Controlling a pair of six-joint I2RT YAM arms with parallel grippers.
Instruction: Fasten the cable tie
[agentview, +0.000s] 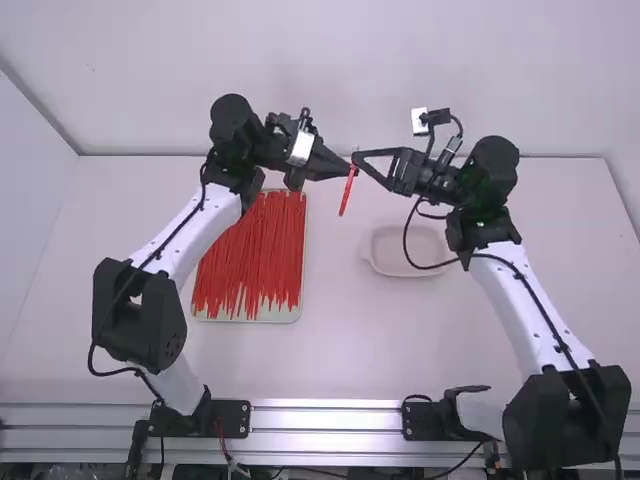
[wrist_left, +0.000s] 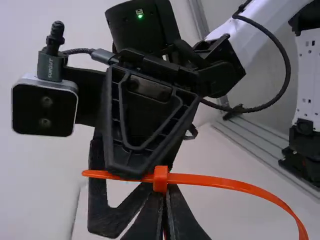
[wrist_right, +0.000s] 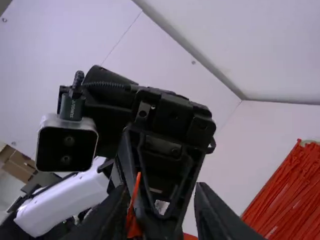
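A red cable tie (agentview: 346, 192) hangs in the air above the table's far middle, between both grippers. My left gripper (agentview: 343, 165) is shut on it just below its square head (wrist_left: 160, 178). The strap (wrist_left: 235, 186) runs out sideways in a long curve. My right gripper (agentview: 359, 157) faces the left one tip to tip. Its fingers (wrist_right: 116, 212) stand apart on either side of the left gripper's tips, so it is open. In the left wrist view the tie's short end (wrist_left: 100, 174) passes the right gripper's front finger (wrist_left: 145, 125).
A flat tray (agentview: 250, 318) left of the middle holds a pile of several red cable ties (agentview: 255, 255), also seen as red cable ties (wrist_right: 295, 195). A shallow white dish (agentview: 400, 252) sits to the right of the middle. Both arms are raised over the far half of the table.
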